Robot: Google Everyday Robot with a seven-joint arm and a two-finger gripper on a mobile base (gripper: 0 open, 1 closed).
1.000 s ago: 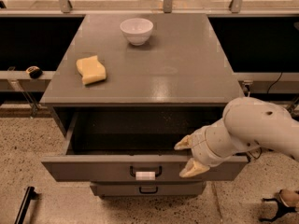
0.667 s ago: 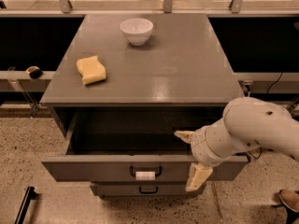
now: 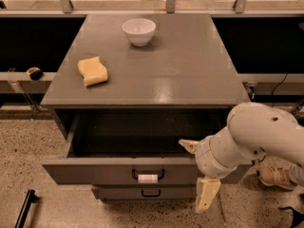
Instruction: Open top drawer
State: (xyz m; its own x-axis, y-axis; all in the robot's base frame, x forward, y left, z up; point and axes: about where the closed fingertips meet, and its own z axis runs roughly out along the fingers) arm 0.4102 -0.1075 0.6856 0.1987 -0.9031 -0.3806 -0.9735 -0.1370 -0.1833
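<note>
The top drawer (image 3: 95,171) is the wide grey one under the cabinet top. It stands pulled out, and its dark inside shows with nothing visible in it. Its black bar handle (image 3: 148,175) carries a white tag. My gripper (image 3: 198,170) is at the right end of the drawer front, right of the handle and not on it. It is open: one cream finger (image 3: 188,145) points over the drawer's front edge and the other finger (image 3: 207,194) hangs down in front of the drawer face. It holds nothing.
A narrower grey drawer (image 3: 150,193) with a plain black handle sits shut below. On the cabinet top (image 3: 180,70) are a white bowl (image 3: 138,31) and a yellow sponge (image 3: 92,71). A shoe (image 3: 275,175) is on the floor at the right.
The gripper's fingers have spread wider apart, the lower one swinging down in front of the drawer face. The drawer stays pulled out the same amount.
</note>
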